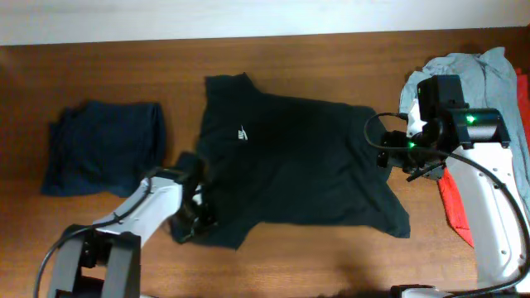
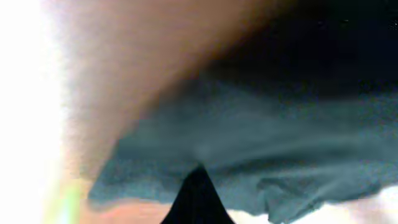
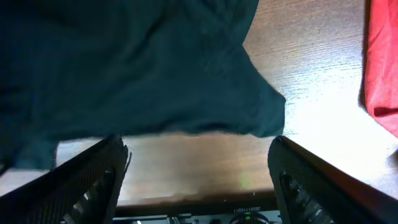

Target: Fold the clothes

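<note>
Black cotton lies spread across the middle of the brown wooden table (image 1: 331,50). It is a T-shirt (image 1: 306,165), with its small white logo (image 1: 242,132) face up towards the far left.

From above, a folded navy garment (image 1: 103,147) sits apart on the left. A grey shirt (image 1: 476,70) is heaped at the far right, and a red shirt (image 1: 454,203) lies just near of it. The wrist cameras show little of this layout, apart from the black cloth and a strip of the red shirt at the right edge of the right one.

The left wrist view is blurred. It does show what the overhead cannot: dark fingers (image 2: 198,199) clenched to a single point, with cloth bunched against the tip. From above, the left gripper (image 1: 195,219) reaches in from the near left, bent down over the shirt's near-left corner and pinching it.

The right gripper (image 1: 391,157) stretches in from the right and hangs just off the shirt's right edge. Its own camera shows the two prongs (image 3: 93,180) spread wide with bare wood between them. The shirt's edge lies just beyond them, ungripped.

Bare wood runs along the far side and the near side. A narrow strip of it separates the navy garment from the T-shirt. The right side is crowded.
</note>
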Tool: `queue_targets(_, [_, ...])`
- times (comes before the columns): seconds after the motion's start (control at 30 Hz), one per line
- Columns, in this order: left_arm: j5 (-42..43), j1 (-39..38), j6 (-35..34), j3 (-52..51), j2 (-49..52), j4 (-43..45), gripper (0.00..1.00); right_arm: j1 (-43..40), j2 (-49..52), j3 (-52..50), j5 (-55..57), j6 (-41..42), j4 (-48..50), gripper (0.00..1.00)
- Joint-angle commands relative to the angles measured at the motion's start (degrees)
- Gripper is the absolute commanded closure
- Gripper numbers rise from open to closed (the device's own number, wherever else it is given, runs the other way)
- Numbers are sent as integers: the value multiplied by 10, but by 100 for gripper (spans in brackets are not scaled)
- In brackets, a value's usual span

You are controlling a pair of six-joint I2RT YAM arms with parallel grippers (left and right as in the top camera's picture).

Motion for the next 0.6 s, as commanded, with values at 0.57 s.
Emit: queue_targets(0.57, [-37, 117, 43, -17, -192, -53, 84, 2, 0, 0, -2, 5, 36, 26])
